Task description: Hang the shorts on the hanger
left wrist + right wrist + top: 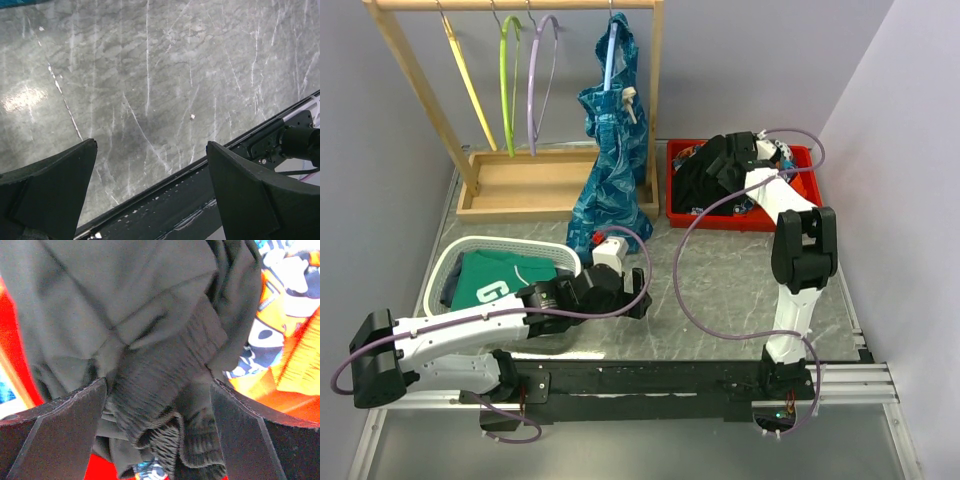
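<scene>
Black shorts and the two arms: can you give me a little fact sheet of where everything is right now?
Garment: plain black fabric shorts, bunched in the red plastic bin
Right gripper: open, fingers either side of the elastic waistband
Left gripper: open, holding nothing, over the grey marble table
Destination: thin lavender plastic hanger, bare, on the wooden rack

Only real free lane is the bare marble table [740, 280] in the middle of the top view, and even there a purple cable [676, 265] loops across. Upper left, the lavender hanger [542, 80] sits squeezed between the lime-green hanger [506, 80] and the teal garment [615, 160]. White basket [510, 240] blocks the left. Red bin [672, 170] upper right is stuffed, with the shorts [125, 290] bunched between the right gripper [157, 387]'s spread fingers.
</scene>
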Robot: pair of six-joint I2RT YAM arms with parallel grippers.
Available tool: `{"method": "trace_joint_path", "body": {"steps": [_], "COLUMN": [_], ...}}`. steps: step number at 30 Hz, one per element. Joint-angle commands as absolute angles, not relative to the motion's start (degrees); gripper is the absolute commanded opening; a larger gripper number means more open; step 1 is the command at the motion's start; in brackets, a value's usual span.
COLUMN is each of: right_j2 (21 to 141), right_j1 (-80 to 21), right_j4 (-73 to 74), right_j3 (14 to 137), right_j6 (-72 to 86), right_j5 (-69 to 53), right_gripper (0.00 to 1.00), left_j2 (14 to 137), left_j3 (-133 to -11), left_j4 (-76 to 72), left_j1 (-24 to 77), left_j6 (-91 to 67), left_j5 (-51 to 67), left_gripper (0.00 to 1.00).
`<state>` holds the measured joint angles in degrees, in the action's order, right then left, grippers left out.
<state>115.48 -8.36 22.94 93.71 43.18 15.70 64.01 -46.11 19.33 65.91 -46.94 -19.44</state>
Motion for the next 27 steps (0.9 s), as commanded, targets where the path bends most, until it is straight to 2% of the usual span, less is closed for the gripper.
{"method": "trace_joint_path", "body": {"steps": [1, 4, 6, 9, 10, 12, 13, 21, 27], "right_j2": [112.14, 114.43, 114.78, 114.17, 113.73, 113.47, 113.03, 100.31, 91.43], "right_j1": [-8.09, -8.09, -8.0, -8.0, -8.0, -7.91, -7.91, -8.17, -9.14], "right_j4": [16.61, 17.4, 15.39, 13.98, 13.54, 13.79, 14.23, 13.09, 15.29], "right_j3": [92.19, 93.34, 92.64, 92.29, 92.37, 93.77, 94.3, 90.36, 92.02], "right_j6": [42.98, 43.59, 43.68, 43.6, 43.33, 42.46, 42.28, 41.57, 39.64], "right_j5": [15.57, 14.24, 13.01, 12.57, 12.05, 10.99, 10.99, 10.37, 11.07], "right_gripper": [0.89, 0.86, 0.79, 0.54, 0.37, 0.15, 0.0, 0.0, 0.0], "left_j2": [64.34, 65.12, 65.65, 65.74, 65.74, 65.92, 65.92, 65.74, 65.3], "left_j3": [-48.16, -48.34, -48.69, -48.6, -48.52, -48.43, -48.51, -50.09, -51.94], "left_j4": [17.23, 17.05, 17.49, 17.14, 16.96, 16.96, 17.05, 19.69, 20.74], "left_j1": [64.34, 63.2, 62.75, 62.67, 62.67, 62.67, 62.67, 62.58, 62.58], "left_j6": [-44.56, -44.3, -44.38, -44.74, -44.91, -45.26, -45.35, -46.93, -46.05], "left_j5": [-17.23, -16.44, -16.26, -16.17, -16.08, -16.08, -16.26, -19.68, -21.44], "left_gripper": [0.97, 0.96, 0.97, 0.97, 0.96, 0.97, 0.97, 0.96, 0.97]}}
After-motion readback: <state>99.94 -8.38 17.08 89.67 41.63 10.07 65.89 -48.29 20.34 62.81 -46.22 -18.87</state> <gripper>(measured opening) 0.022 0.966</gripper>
